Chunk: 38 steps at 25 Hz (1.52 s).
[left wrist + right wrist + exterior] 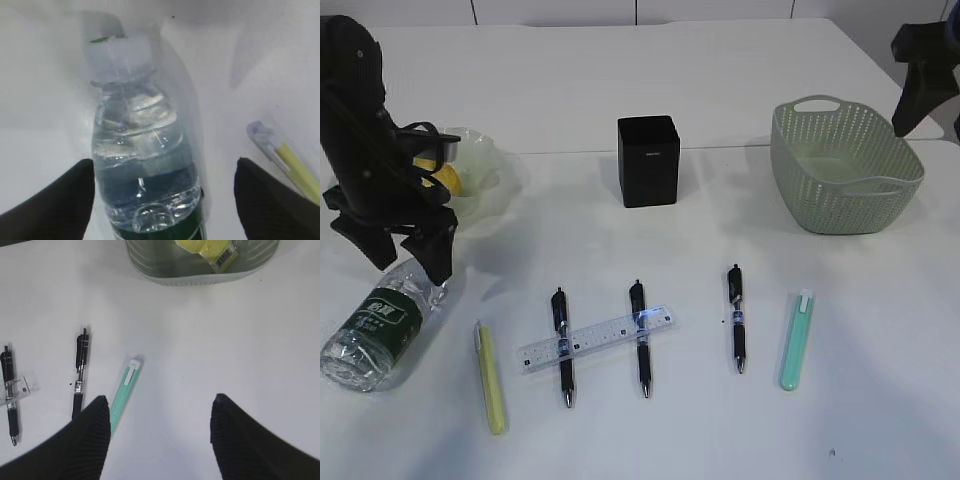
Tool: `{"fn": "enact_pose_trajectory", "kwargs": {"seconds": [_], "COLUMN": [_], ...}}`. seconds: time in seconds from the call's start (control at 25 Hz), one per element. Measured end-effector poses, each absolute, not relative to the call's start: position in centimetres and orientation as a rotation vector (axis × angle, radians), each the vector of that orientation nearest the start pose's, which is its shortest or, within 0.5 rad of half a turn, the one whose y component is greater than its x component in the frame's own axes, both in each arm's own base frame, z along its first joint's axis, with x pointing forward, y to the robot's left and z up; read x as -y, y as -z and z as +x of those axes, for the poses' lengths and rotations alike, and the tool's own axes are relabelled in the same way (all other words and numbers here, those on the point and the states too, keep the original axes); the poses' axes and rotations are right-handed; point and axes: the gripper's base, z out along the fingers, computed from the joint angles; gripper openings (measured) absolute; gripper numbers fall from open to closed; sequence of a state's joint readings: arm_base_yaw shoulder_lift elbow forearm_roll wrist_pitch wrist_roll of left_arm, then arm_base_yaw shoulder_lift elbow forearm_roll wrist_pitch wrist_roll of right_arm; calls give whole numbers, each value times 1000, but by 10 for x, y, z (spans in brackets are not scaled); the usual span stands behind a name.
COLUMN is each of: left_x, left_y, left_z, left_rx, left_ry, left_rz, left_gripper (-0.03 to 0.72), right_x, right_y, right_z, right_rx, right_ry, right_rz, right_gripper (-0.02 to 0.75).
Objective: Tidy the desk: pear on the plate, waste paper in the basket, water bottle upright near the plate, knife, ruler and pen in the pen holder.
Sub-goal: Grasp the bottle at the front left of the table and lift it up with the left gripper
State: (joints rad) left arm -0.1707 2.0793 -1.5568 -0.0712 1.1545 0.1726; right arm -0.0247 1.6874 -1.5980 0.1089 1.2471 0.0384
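Observation:
The water bottle (pixel 378 325) lies on its side at the front left, white cap (pixel 117 50) pointing away from the wrist camera. My left gripper (pixel 165 200) is open and straddles its clear shoulder, one finger on each side, (pixel 410 255). The yellow pear (pixel 447 180) sits in the pale green plate (pixel 492 165). Three black pens (pixel 736 320) lie in a row, and the clear ruler (pixel 597 339) rests across two of them. A mint-green knife (pixel 796 340) lies to the right. The waste paper (pixel 210 250) is inside the basket (pixel 840 170). My right gripper (pixel 160 435) is open above bare table.
The black pen holder (pixel 648 160) stands at the middle back. A yellow pen-shaped stick (pixel 492 378) (pixel 295 167) lies just right of the bottle,. The right arm (pixel 925 60) hangs high at the back right, just beyond the basket's right end.

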Motion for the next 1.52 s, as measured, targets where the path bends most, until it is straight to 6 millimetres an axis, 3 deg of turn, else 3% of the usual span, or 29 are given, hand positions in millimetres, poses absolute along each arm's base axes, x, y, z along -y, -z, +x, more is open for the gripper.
{"fn": "enact_pose_trajectory", "kwargs": {"seconds": [0.24,0.68,0.96,1.52], "left_x": [74,74,72,71], "left_y": [-169,-141,-140,-140], "left_z": [403,405,407,408], "left_rx": [-3109,-3176,-3153,-3147], "left_ry": [76,71,36,9], "left_rz": [502,514,527,541], "left_gripper": [624,624,619,412], "right_x": [-1,-1,-1,-1], "right_y": [-336,-336,-336,-336], "right_z": [350,350,350,350], "right_rx": [-2810,-2810,-2810,-2810], "right_ry": [-159,-161,-159,-161], "right_rz": [114,93,82,80], "right_gripper": [497,498,498,498]}}
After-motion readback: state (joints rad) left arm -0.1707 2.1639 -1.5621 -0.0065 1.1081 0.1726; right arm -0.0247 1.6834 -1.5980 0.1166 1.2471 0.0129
